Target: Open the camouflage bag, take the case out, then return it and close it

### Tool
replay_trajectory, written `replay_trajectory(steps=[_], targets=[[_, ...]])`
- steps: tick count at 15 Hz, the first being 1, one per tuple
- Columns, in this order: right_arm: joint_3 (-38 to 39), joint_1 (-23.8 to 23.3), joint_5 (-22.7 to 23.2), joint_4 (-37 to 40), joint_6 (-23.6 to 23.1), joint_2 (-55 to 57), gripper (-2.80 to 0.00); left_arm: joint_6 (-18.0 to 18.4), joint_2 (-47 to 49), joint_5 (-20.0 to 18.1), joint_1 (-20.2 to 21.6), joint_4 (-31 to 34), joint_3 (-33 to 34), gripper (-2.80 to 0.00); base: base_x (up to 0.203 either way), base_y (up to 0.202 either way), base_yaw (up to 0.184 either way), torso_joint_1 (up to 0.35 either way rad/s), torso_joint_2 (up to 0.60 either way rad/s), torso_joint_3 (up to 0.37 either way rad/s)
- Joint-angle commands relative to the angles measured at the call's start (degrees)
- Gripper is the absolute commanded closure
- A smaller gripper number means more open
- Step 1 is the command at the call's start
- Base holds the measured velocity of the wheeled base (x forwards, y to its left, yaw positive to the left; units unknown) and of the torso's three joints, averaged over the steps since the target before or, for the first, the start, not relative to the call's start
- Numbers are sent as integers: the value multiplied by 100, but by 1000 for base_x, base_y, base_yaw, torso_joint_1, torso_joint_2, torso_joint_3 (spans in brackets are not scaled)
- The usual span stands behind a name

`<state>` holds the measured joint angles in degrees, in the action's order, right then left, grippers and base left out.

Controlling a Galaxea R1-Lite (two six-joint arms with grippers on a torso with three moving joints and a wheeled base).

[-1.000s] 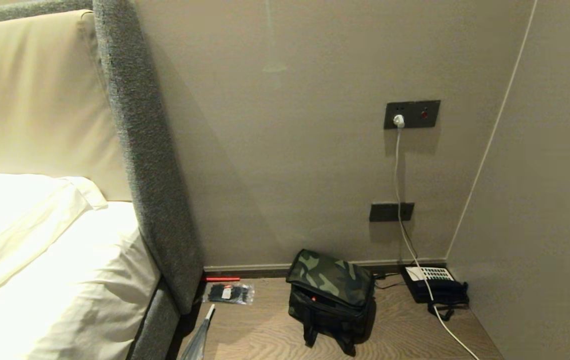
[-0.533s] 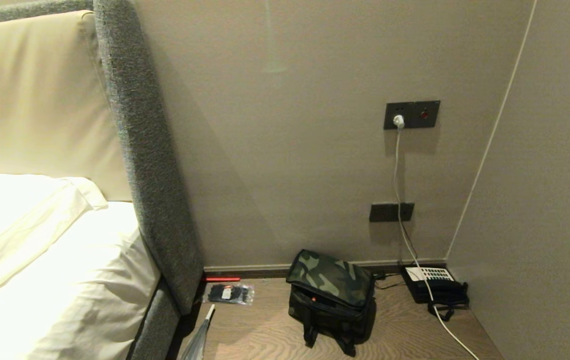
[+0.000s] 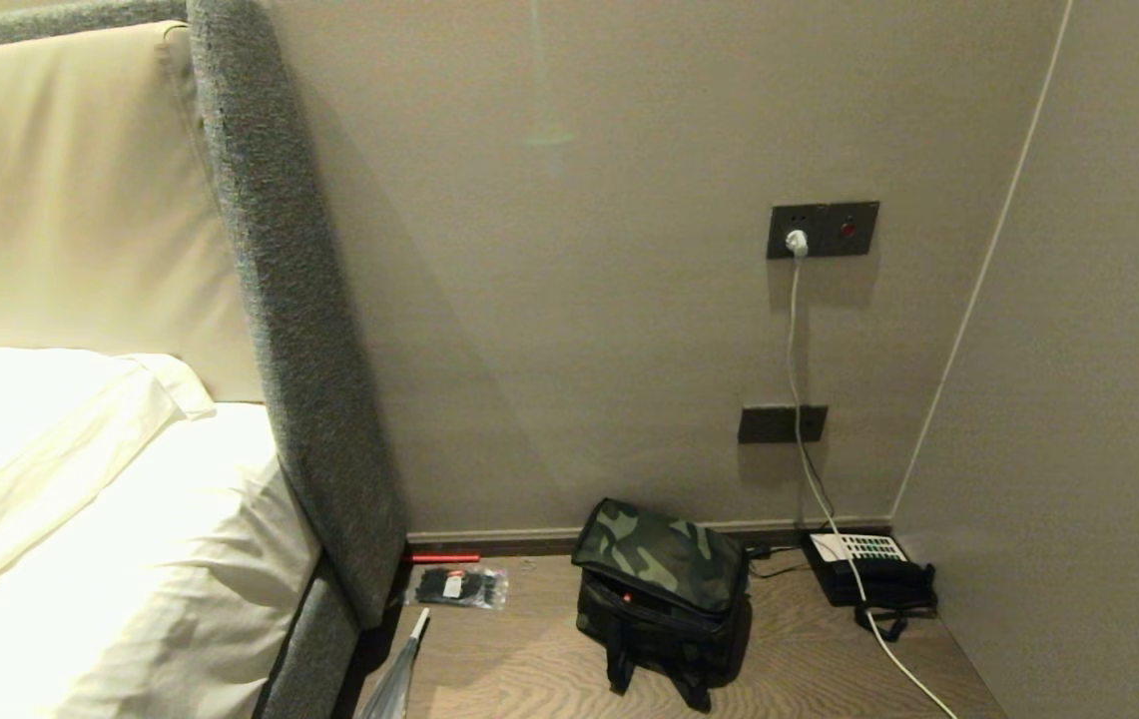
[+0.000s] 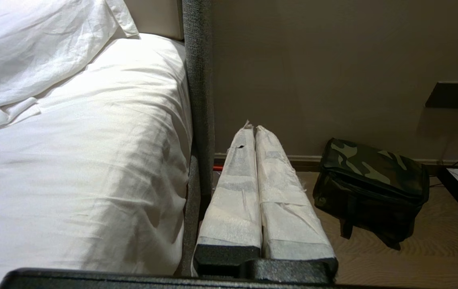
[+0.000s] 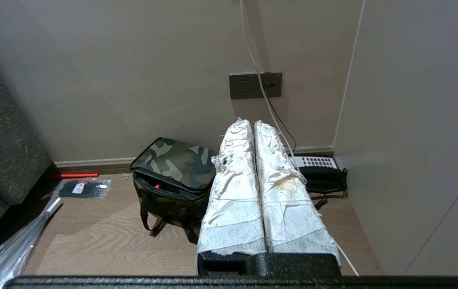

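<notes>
Nothing begun yet, by the look of it, or else everything finished: camouflage bag (image 3: 664,594) sitting on the wooden floor against the wall, lid folded over the top but gaping a little along the front edge, a speck of red showing in the gap. Impossible to tell from these views alone whether the lid is zipped; the case not visible as such, presumably inside. Judged as the start: opening, lifting out, returning and closing all left to do. From left to right across the head view: bed (image 3: 100,539) with white pillow, grey upholstered headboard edge (image 3: 299,330), thin red stick (image 3: 444,557) at the skirting, small clear packet of black items (image 3: 457,586) just beside the bed base, then the bag, then the black telephone (image 3: 873,574) with its white keypad in the corner, a white cable (image 3: 797,340) dropping to it from the wall socket (image 3: 822,229). Neither arm in the head view. Left gripper (image 4: 251,127) held out slanting steeply down, well short of the bag and near the bed's edge, padded white-wrapped fingers (image 4: 235,188) pressed together with nothing between them. Right gripper (image 5: 249,121) likewise slanting down, aimed toward the bag and telephone from a distance, fingers (image 5: 285,200) closed flat against each other, empty. Both arms in a parked pose, touching nothing.
</notes>
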<state>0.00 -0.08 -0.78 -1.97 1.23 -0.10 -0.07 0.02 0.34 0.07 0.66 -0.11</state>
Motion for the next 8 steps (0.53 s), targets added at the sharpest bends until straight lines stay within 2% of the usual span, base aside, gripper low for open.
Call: replay_trajectory(steps=[1,8], targets=[[79,-1,-1,-5,46,-166,0,-1,-2,1,1,4,2,0,0,0,0,0,0,0],[79,-1,-10,-5,96,-166,0,-1,-2,1,1,4,2,0,0,0,0,0,0,0]])
